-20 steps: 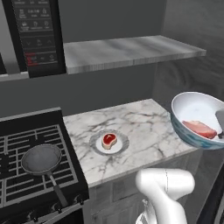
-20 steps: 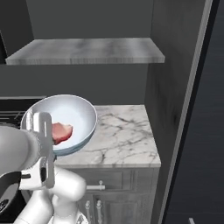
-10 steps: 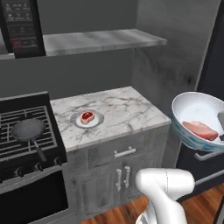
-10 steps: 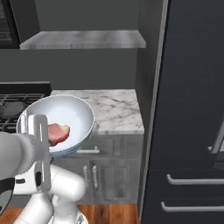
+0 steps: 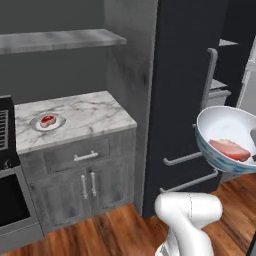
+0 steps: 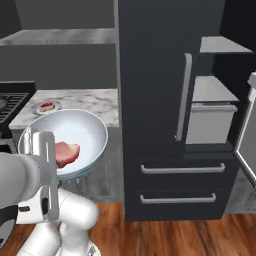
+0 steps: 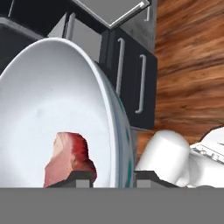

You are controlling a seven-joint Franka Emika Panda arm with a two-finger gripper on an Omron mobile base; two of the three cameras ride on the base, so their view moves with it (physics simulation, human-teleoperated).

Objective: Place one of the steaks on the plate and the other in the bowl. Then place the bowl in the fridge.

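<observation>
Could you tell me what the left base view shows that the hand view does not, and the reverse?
Left base view alone: the marble counter carrying the plate with the red-centred steak, plus the fridge's long vertical handle. Hand view alone: the gripper closed on the bowl's rim, one fingertip inside beside the meat. Both share the bowl holding the pale pink steak, the black fridge and the wood floor.

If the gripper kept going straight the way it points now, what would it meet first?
Judging by the hand view, the gripper clamps the bowl rim; straight ahead past it lie the fridge lower drawers. Depth is unclear, so the fridge is likely first.
</observation>
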